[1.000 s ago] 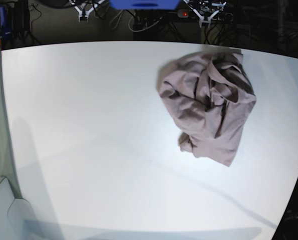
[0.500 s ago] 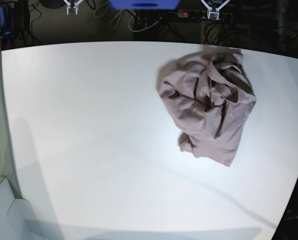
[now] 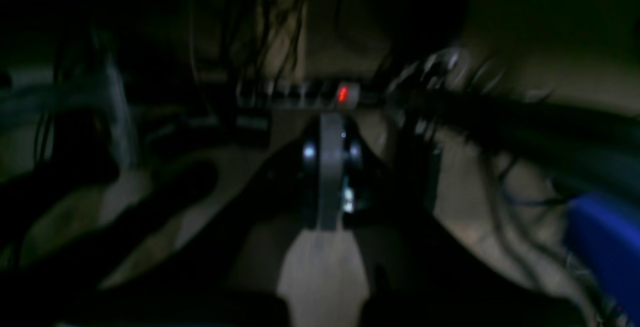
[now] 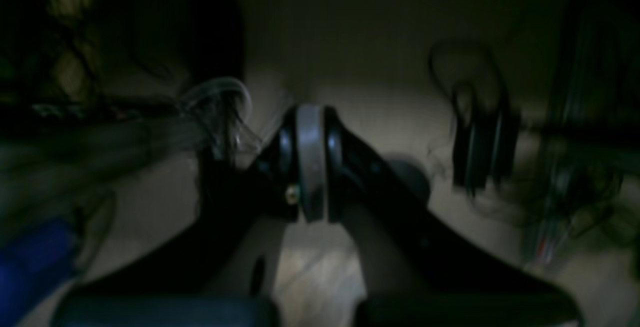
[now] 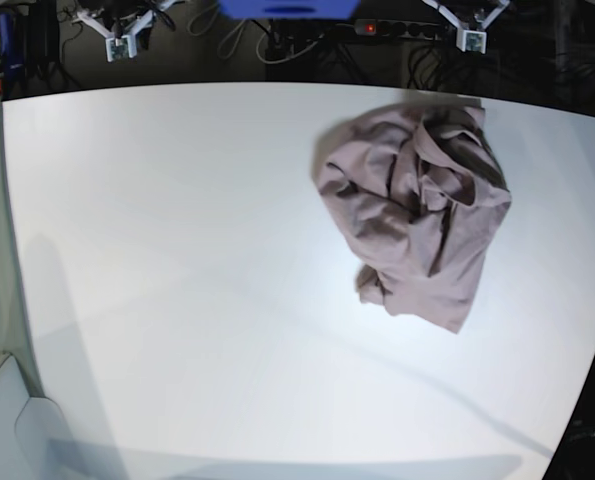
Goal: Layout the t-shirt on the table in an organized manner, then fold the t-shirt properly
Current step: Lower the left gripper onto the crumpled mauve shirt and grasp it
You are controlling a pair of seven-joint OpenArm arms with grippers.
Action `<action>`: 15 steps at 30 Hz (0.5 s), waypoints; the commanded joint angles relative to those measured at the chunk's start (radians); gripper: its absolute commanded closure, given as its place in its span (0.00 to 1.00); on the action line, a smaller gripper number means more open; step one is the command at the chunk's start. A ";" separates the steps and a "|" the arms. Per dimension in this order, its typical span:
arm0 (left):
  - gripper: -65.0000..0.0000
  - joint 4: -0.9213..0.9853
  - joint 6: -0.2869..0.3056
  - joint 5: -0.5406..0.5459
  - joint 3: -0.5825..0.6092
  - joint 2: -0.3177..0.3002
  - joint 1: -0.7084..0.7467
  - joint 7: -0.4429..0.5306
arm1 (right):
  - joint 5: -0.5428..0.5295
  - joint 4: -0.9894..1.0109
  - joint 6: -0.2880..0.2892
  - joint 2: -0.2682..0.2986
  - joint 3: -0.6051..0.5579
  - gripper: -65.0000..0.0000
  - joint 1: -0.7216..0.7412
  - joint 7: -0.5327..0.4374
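Base view shows you the table (image 5: 177, 280) with the t-shirt (image 5: 417, 215) crumpled near its far right edge; both wrist views give you the left gripper (image 3: 330, 167) and right gripper (image 4: 310, 162) pressed together, empty

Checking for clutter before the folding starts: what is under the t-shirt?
The crumpled t-shirt lies directly on the white table, near its far right part. Bare tabletop shows all around it. Whatever might lie beneath the bunched folds cannot be seen; the cloth covers that patch.
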State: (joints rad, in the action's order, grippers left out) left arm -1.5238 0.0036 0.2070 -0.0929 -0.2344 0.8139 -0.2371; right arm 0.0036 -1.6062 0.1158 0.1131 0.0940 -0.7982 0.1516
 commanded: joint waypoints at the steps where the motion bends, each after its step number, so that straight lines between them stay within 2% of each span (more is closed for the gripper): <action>1: 1.00 -0.054 0.000 0.001 -0.015 -0.007 0.038 0.012 | -0.003 -0.067 0.006 0.007 0.005 1.00 -0.026 -0.002; 6: 1.00 -0.218 0.000 -0.001 -0.026 -0.007 0.115 0.012 | -0.003 -0.316 0.008 0.007 0.005 1.00 -0.085 0.102; 9: 1.00 -0.283 0.000 -0.001 -0.028 -0.007 0.149 0.012 | -0.003 -0.423 0.008 0.007 0.000 1.00 -0.099 0.125; 15: 1.00 -0.404 0.000 -0.001 -0.035 -0.007 0.198 0.012 | -0.003 -0.441 0.011 0.007 -0.006 1.00 -0.071 0.125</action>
State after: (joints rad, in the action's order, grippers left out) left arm -1.9091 0.0040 0.2070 -0.1223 -0.2352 0.9951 -0.2474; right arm 0.0010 -2.0308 0.1200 0.1162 0.0883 -0.8642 0.3008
